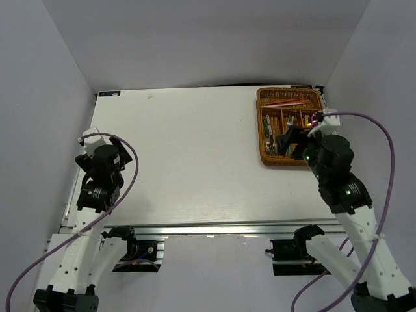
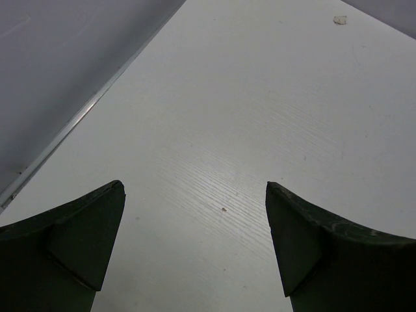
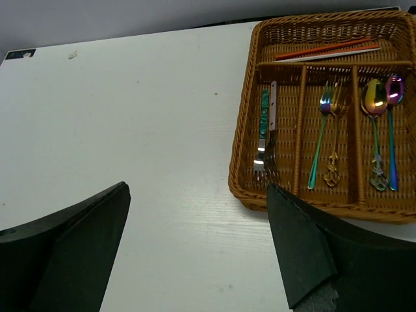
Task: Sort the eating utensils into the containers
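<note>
The brown wicker tray [image 3: 242, 140] [image 1: 260, 127] stands at the far right of the table and holds the eating utensils. Red chopsticks [image 3: 323, 49] and silver chopsticks [image 3: 341, 55] lie in its crosswise slot. A green-handled utensil [image 3: 263, 123] and a silver one [image 3: 272, 107] share the left slot. Two forks [image 3: 318, 140] occupy the middle slot, two iridescent spoons [image 3: 374, 97] the right one. My right gripper [image 3: 196, 188] [image 1: 286, 140] hovers open and empty by the tray's near left corner. Far left, my left gripper [image 2: 194, 185] [image 1: 88, 153] is open over bare table.
Grey walls enclose the white table [image 1: 188, 156] on the left, right and back. A metal edge strip [image 2: 71, 127] runs along the table's left side beside the left gripper. A small white scrap [image 3: 72, 54] lies near the far edge.
</note>
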{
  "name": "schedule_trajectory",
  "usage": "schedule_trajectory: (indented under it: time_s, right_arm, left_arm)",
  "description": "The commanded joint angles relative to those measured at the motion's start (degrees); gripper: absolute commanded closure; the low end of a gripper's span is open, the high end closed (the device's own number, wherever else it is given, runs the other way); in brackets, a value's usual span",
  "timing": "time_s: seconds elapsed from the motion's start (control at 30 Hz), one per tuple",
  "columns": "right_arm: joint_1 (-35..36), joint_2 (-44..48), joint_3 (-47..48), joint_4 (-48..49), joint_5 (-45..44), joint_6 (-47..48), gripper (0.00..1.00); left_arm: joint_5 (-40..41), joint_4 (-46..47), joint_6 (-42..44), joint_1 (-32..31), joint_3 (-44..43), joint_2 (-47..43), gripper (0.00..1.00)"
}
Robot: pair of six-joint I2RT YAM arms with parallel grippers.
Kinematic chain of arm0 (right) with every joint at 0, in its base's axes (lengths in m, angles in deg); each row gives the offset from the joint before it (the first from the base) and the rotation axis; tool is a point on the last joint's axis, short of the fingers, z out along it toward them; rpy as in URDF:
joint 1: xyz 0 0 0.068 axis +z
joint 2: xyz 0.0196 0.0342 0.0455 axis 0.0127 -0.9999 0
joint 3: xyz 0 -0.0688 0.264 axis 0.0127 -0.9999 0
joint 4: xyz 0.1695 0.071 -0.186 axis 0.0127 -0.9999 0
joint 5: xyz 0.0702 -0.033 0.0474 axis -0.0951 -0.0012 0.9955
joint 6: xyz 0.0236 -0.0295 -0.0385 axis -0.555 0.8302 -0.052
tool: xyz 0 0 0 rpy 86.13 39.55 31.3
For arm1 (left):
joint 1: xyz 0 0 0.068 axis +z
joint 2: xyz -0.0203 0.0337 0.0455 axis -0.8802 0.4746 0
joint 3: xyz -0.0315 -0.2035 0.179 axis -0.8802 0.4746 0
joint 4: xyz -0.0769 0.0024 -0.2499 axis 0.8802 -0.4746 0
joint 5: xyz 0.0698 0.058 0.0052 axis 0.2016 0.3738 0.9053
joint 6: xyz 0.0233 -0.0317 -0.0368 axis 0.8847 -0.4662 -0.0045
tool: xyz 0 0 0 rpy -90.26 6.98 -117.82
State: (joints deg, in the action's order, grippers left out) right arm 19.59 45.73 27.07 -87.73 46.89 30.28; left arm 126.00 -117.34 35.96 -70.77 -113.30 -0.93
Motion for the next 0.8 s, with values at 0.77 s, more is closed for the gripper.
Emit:
schedule_trajectory:
  time_s: [0.77]
  right_arm:
    - [0.2, 8.7, -7.9, -6.1, -1.0, 7.3, 0.11]
  left_arm:
    - [-4.2, 1.0, 0.1, 0.3, 1.9, -6.3, 0.02]
